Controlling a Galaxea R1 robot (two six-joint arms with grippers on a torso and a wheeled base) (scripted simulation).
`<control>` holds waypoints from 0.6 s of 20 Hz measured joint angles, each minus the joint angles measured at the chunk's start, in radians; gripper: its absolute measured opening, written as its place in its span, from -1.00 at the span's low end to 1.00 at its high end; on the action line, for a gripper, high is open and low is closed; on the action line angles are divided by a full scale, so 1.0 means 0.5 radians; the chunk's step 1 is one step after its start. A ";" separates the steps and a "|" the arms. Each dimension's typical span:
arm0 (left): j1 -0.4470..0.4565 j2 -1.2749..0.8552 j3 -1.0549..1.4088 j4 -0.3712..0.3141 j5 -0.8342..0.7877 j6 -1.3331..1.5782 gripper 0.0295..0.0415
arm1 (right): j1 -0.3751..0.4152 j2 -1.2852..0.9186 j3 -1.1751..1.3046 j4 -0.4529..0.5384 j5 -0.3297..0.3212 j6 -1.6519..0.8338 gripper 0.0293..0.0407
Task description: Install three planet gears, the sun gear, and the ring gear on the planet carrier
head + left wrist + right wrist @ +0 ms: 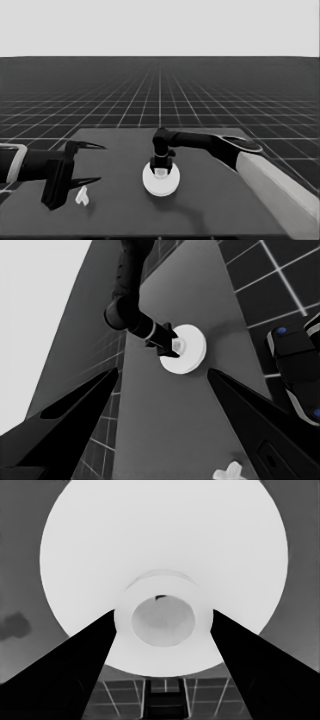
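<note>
The larger round part [161, 186] lies at the table's middle, white, with a raised hub and a small central hole. My right gripper [161, 170] reaches down onto it from the right. In the right wrist view its fingers [90, 650] press both sides of the hub of the larger round part [160, 540], so the right gripper [163, 611] is shut on it. The left wrist view shows the same disc [192, 347] under the right gripper [172, 345]. The gears and the smaller round part are hidden. My left gripper [102, 163] waits open over the table's left end.
A thin white piece [82, 196] lies on the table [215, 200] just below the left gripper's fingers, untouched; it shows again as the thin white piece [227, 473]. Dark machinery with blue lights [295, 365] stands past the table's edge.
</note>
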 joint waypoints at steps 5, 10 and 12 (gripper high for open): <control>0.000 0.000 0.000 0.000 0.000 0.000 0.49 | -0.001 0.002 0.001 0.001 0.002 0.086 -0.03; 0.000 0.000 0.000 0.000 0.000 0.000 0.49 | -0.001 0.002 0.001 0.001 0.001 0.173 -0.03; 0.000 0.000 0.000 0.000 0.000 0.000 0.49 | -0.008 0.000 0.000 0.000 0.001 0.208 -0.03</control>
